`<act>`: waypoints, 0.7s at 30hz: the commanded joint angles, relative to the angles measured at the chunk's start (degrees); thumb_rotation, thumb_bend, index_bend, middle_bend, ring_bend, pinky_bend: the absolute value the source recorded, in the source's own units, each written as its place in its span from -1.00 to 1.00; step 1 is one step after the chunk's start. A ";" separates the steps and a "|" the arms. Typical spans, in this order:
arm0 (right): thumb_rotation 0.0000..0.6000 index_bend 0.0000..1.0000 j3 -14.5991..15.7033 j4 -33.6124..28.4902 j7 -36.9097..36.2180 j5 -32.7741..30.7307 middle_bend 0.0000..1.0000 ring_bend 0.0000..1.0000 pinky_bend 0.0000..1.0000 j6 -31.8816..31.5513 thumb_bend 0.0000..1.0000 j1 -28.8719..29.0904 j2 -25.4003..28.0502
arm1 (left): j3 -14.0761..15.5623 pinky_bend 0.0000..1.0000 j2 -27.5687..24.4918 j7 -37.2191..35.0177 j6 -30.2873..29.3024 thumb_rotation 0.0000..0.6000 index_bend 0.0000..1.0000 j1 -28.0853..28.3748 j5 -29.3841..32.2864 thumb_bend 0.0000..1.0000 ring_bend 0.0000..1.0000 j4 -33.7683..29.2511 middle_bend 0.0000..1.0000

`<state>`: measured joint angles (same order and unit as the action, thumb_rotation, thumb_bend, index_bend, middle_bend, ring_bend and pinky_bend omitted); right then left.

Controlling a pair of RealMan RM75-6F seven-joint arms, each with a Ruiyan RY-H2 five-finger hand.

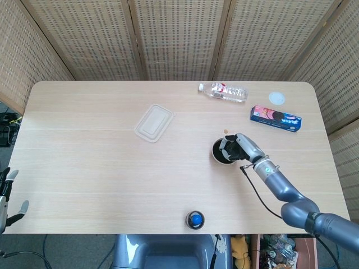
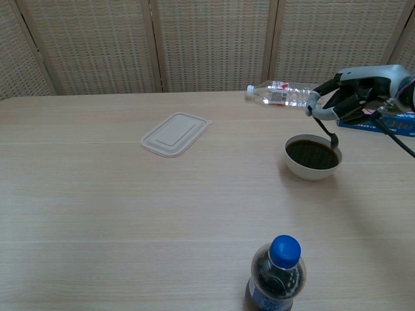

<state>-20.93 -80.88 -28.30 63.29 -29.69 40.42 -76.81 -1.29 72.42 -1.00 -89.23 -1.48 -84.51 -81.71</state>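
Woven screens back a pale wood table (image 1: 84, 168). Your landmark is the bowl (image 2: 312, 156) of dark liquid, right of centre. Your right hand (image 2: 353, 94) hangs just above its far-right rim with fingers closed on a spoon that reaches down to the bowl; from the head view I can't tell for sure whether a fingertip touches the rim.

Handling, as I judge it: the bowl is rigid, smooth-walled and nearly full, so it will slop if tilted. Take it low around the outer wall, not by the rim.

Behind the bowl lie a water bottle (image 1: 222, 91) and a blue packet (image 1: 275, 118); a flat lid (image 1: 153, 123) sits well left; a blue-capped bottle (image 2: 275, 276) stands near the front edge. Open room lies left and front-left. Your left hand (image 1: 5, 197) is off the table's left corner, its fingers apart.
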 commanded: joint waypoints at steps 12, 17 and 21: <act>1.00 0.37 -0.61 11.71 -3.79 -2.99 0.96 0.92 0.95 4.19 0.53 5.14 -8.28 | -0.04 -1.00 -0.02 0.22 0.37 1.00 -0.97 -0.26 0.56 -0.27 -1.00 0.01 -1.00; 1.00 0.37 -0.10 16.19 -3.71 -4.16 0.96 0.92 0.95 5.24 0.53 6.19 -10.98 | -0.03 -1.00 -0.11 0.45 0.35 1.00 -0.96 -0.42 0.69 -0.27 -1.00 -0.15 -1.00; 1.00 0.37 0.32 18.87 -3.50 -4.43 0.96 0.92 0.95 5.83 0.53 6.50 -12.17 | 0.01 -1.00 -0.08 0.71 0.49 1.00 -0.96 -0.41 0.68 -0.27 -1.00 -0.37 -1.00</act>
<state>-20.85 -62.83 -31.92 59.08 -24.17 46.70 -88.44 -1.28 72.33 -0.30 -88.76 -1.90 -83.82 -82.07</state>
